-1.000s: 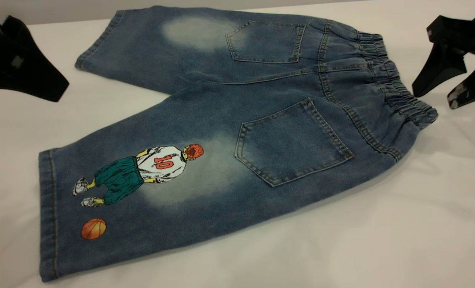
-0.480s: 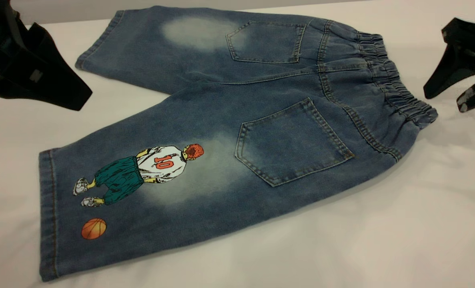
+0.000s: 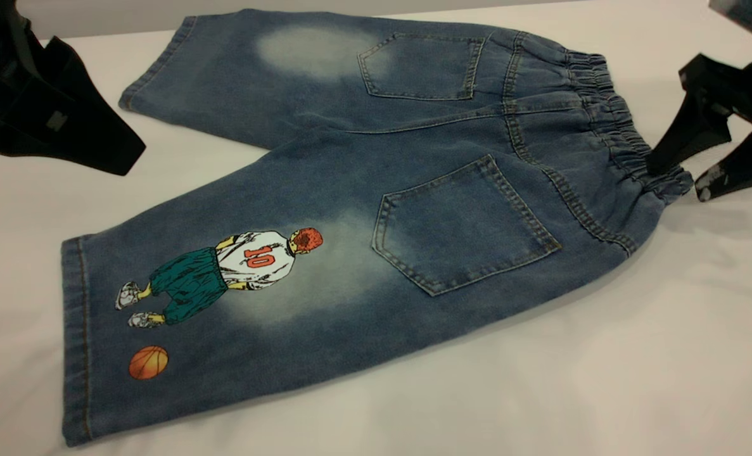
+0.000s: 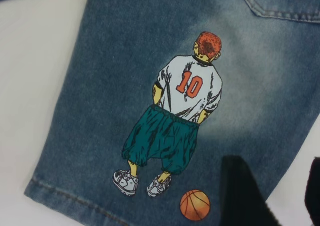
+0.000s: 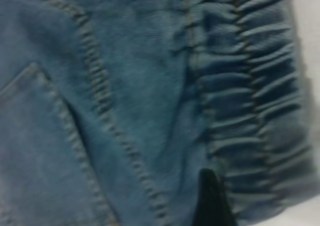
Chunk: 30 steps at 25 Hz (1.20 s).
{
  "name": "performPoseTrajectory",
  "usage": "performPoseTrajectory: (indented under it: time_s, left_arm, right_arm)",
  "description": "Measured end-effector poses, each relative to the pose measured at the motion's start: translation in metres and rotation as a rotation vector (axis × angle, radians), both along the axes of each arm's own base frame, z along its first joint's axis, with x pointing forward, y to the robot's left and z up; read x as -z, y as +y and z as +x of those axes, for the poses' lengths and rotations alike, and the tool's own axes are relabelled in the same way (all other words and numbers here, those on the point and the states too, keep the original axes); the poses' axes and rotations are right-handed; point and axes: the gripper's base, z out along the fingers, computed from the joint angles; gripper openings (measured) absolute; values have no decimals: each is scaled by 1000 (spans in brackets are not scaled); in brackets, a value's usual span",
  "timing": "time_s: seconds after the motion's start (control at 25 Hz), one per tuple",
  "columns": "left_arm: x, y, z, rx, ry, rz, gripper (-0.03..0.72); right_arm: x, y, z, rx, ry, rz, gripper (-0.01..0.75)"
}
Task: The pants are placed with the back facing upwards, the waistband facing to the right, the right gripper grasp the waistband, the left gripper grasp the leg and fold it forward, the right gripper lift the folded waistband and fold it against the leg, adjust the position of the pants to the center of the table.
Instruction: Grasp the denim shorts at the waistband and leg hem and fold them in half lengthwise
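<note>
Blue denim pants (image 3: 376,190) lie flat on the white table, back up, with the elastic waistband (image 3: 616,126) to the right. The near leg (image 4: 125,86) carries a print of a basketball player with the number 10. My left gripper (image 3: 106,149) hovers open at the far left, off the fabric; the left wrist view shows the left gripper (image 4: 282,201) above that leg's edge by the printed ball. My right gripper (image 3: 683,177) is open at the waistband's near corner, one finger (image 5: 212,201) over the gathered elastic and the other just past the edge.
White cloth covers the table (image 3: 604,380), with open room in front of and to the right of the pants. The far leg (image 3: 242,69) reaches toward the table's back edge.
The right gripper has come down and in to the waistband's near corner. The left gripper moved right a second ago and has held still since. The pants have not moved.
</note>
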Motion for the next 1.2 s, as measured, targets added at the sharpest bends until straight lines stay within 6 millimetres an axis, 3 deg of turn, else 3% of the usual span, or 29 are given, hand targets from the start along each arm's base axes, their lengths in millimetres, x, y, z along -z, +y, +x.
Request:
performPoseTrajectory:
  time_s: [0.32,0.64,0.96,1.2]
  left_arm:
    - [0,0,0,11,-3,4,314]
    - [0,0,-1,13,3,5,314]
    - [1,0,-3,24,25,10,314]
    - [3,1,-6,49,56,33,314]
  right_arm:
    - [16,0,0,15,22,10,408]
    - [9,4,14,1,-46,73,408]
    - [11,4,13,-15,-32,78,328]
    - [13,4,10,-38,-11,65,312]
